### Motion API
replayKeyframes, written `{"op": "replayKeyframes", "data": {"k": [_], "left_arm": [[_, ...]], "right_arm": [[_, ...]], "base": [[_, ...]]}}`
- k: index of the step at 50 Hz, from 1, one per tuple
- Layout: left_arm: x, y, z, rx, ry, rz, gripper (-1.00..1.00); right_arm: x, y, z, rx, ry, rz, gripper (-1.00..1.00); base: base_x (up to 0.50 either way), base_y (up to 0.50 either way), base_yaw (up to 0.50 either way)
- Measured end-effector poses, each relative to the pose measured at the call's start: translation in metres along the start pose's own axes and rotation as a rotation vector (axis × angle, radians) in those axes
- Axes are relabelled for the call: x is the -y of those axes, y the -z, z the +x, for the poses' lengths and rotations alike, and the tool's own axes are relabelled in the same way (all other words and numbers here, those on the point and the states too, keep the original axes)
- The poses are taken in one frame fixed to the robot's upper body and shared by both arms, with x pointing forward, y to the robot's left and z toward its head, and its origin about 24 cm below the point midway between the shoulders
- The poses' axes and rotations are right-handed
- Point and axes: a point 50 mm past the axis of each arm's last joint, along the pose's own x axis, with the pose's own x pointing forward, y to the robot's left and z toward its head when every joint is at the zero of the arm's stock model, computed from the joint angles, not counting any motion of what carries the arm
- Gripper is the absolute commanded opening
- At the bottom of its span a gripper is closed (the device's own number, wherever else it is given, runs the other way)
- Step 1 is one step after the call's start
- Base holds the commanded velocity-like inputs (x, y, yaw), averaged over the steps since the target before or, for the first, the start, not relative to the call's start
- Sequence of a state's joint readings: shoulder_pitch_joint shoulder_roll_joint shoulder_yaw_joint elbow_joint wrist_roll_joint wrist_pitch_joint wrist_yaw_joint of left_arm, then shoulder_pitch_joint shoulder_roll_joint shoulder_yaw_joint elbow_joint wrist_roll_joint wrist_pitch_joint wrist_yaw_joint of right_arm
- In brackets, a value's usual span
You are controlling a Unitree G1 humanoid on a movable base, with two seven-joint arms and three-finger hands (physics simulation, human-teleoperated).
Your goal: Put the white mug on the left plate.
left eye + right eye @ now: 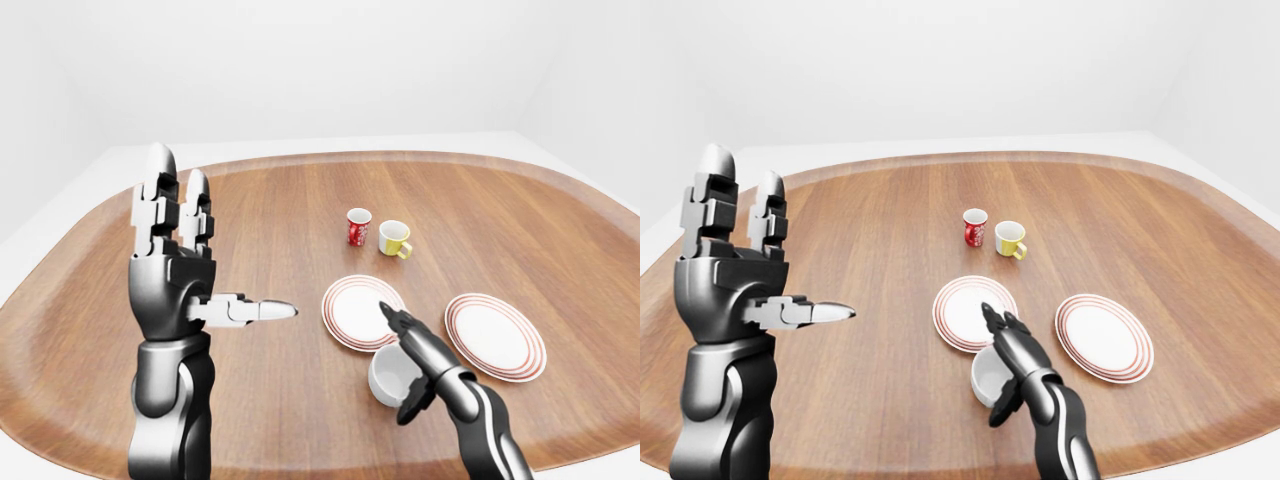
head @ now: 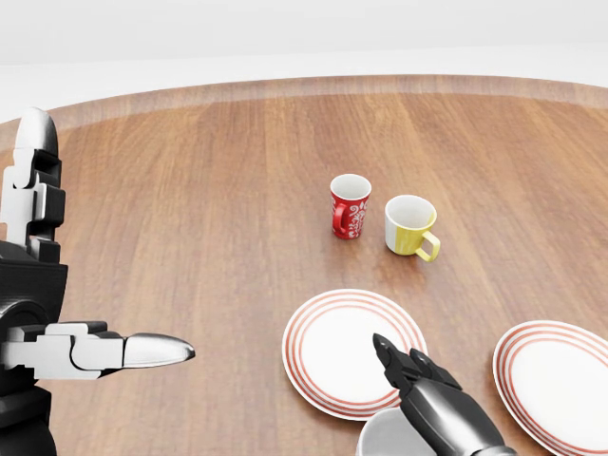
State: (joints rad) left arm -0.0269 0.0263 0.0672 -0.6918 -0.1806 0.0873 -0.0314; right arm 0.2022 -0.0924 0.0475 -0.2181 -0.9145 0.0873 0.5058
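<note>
My right hand (image 1: 410,365) is open beside the white mug (image 1: 388,378) just below the left plate (image 1: 352,310) for lifting, while my open left hand (image 1: 175,270) waits aside.

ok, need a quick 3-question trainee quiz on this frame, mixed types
1. True or false: the plain white mug already sits on the left red-rimmed plate.
2. Which hand is at the mug? A) left hand B) right hand
3. Fill in: beside the red patterned cup stands a ____ mug with a handle.

Key: 1 false, it rests on the wooden table below the plate; 2 B; 3 yellow.
</note>
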Motion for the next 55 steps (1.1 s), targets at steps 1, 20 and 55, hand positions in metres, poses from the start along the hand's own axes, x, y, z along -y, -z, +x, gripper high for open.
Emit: {"op": "replayKeyframes", "data": {"k": [1, 20, 55], "left_arm": [[0.0, 0.0, 0.0, 0.0, 0.0, 0.0, 1.0], [0.0, -0.001, 0.001, 0.004, 0.0, -0.002, 1.0], [0.0, -0.003, 0.002, 0.016, -0.003, -0.005, 1.0]], "right_arm": [[0.0, 0.0, 0.0, -0.002, -0.001, -0.001, 1.0], [0.0, 0.003, 0.007, -0.019, -0.015, -0.014, 1.0], [-0.003, 0.005, 0.017, -0.037, -0.055, -0.047, 1.0]], "base": [[0.0, 0.0, 0.0], [0.0, 0.0, 0.0], [0.0, 0.0, 0.0]]}}
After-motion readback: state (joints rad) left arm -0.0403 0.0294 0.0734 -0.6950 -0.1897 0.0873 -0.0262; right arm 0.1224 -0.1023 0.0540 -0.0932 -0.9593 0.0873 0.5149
